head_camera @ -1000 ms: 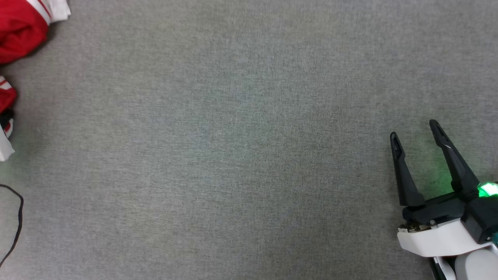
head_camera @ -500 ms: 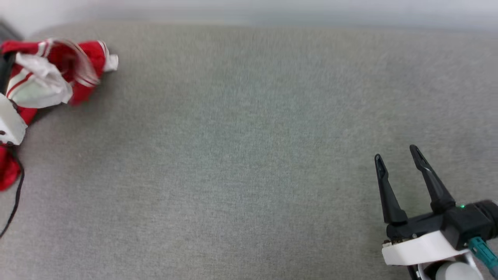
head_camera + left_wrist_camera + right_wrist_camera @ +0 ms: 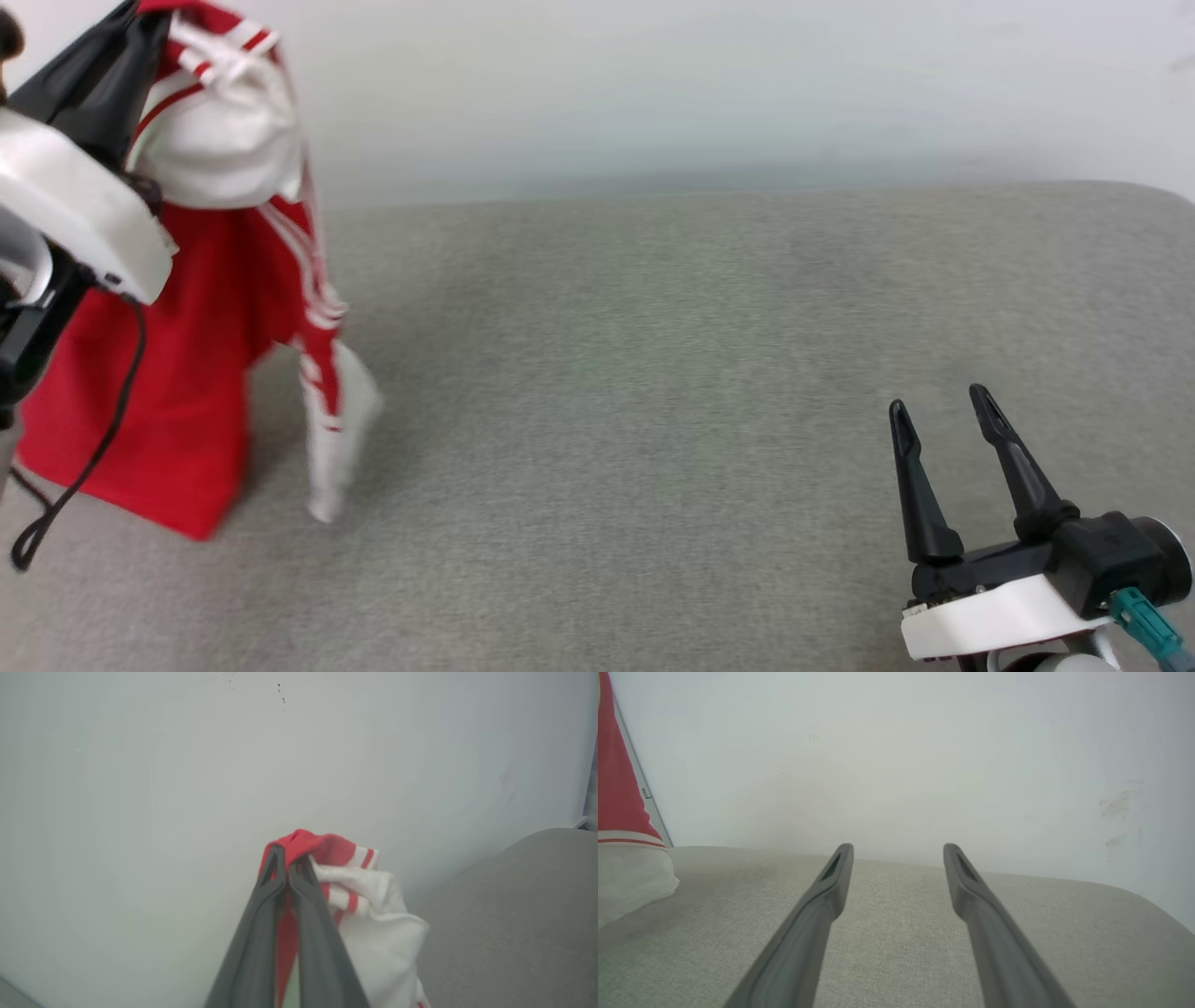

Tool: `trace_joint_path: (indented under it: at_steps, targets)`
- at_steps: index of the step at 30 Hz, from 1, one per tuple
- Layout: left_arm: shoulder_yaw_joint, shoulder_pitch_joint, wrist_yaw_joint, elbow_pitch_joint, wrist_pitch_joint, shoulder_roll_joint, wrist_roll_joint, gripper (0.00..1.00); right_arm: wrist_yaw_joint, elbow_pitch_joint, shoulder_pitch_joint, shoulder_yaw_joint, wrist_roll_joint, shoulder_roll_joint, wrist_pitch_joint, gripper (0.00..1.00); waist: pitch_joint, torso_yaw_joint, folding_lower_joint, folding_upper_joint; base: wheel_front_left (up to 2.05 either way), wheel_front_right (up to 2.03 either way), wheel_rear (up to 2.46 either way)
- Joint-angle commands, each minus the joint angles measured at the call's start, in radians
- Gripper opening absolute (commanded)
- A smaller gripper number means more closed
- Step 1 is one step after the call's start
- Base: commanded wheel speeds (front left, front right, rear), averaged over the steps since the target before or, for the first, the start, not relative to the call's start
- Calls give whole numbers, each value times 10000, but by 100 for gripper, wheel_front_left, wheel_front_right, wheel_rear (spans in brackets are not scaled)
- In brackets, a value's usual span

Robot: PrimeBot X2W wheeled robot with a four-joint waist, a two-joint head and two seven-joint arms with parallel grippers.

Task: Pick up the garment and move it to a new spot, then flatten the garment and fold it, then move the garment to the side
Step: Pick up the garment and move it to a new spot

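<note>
As our head camera tilts up, the garment (image 3: 177, 392) hangs lifted, no longer heaped | left gripper (image 3: 287, 858) pinches its red edge, wrist close-up | right gripper (image 3: 941, 403) gapes empty.

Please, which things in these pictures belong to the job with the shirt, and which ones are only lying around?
Belonging to the job:
- garment, hanging from the shut left claw
- right claw, open and empty

Only lying around:
- grey fabric surface
- black cable beside the left arm
- white wall
</note>
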Motion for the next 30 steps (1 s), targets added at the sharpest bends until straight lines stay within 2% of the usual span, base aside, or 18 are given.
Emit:
trace_joint_path:
  at_steps: [1,9,14,17,23,30]
  targets:
    - [-93,-344,29,-107,9,-137,128,0,-3,46,9,5,54,51,-21,100,-179,-498,2,-1,0,0,0]
    - [-944,-1873,58,178,-134,-1240,683,0,-3,80,-264,129,484,54,-22,100,-148,-1906,2,-1,0,0,0]
    - [-1351,-2917,57,546,-768,-2172,975,0,-5,40,-444,34,584,54,-22,100,88,-2640,2,-1,0,0,0]
    - [-1608,-3262,34,823,-1384,-2612,1224,0,-3,-2,-459,-96,627,56,-21,100,212,-2841,2,-1,0,0,0]
    - [-2207,-2457,-22,1105,-2076,-2783,1262,0,-3,-89,-346,-306,675,55,-22,100,463,-2691,2,-1,0,0,0]
    - [-3606,353,-77,819,-2614,-2421,1117,0,-3,-42,-206,-380,547,54,-22,100,482,-1921,2,-1,0,0,0]
